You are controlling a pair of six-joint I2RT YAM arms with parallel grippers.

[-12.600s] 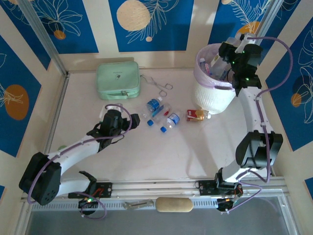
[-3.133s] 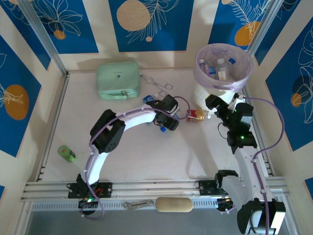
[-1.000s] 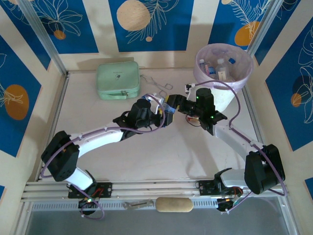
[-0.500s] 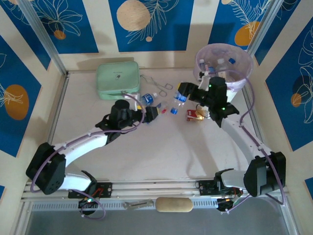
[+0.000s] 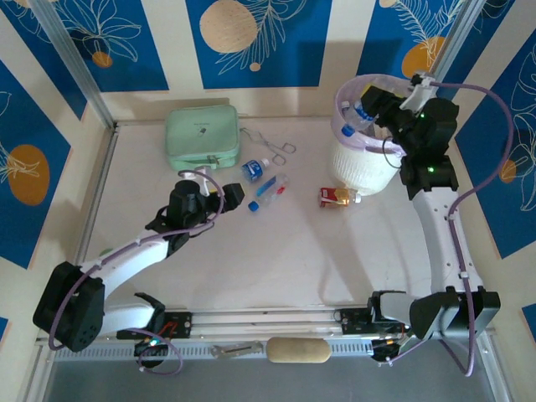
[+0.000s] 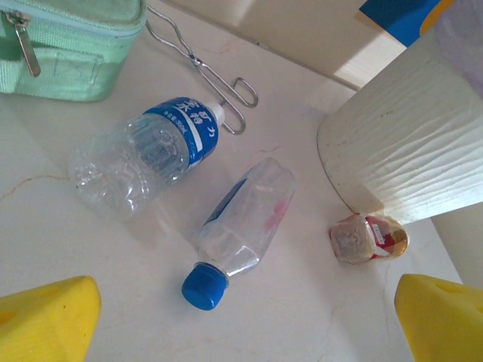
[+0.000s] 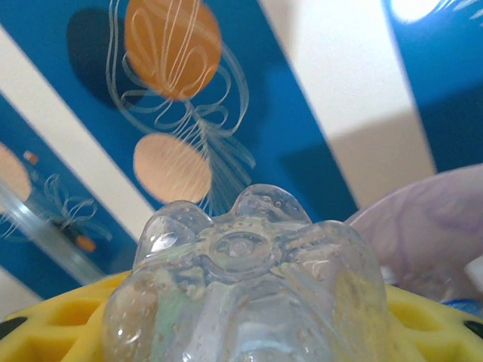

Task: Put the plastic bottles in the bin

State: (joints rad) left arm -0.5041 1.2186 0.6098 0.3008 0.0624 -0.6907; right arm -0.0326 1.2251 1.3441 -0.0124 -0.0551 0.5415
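Note:
Two clear plastic bottles lie on the table: one with a blue label and white cap [image 5: 254, 170] [image 6: 143, 151], and one with a blue cap [image 5: 270, 191] [image 6: 241, 222]. My left gripper [image 5: 229, 198] [image 6: 247, 317] is open just short of the blue-capped one, touching nothing. The white slatted bin [image 5: 368, 155] [image 6: 407, 143] with its lilac bag stands at the far right. My right gripper [image 5: 374, 107] [image 7: 249, 332] hovers over the bin's rim, shut on a clear bottle [image 5: 363, 112] [image 7: 249, 279] whose base faces the wrist camera.
A third, small bottle with a red label [image 5: 335, 196] [image 6: 368, 237] lies at the foot of the bin. The mint-green zip case [image 5: 201, 136] [image 6: 68, 45] and metal tongs [image 5: 272, 144] [image 6: 200, 68] sit at the back. A green bottle [image 5: 105, 252] peeks out by the left rail.
The right gripper has lifted a bottle from the middle of the table up over the bin. The left arm has drawn back to the left, away from the bottles.

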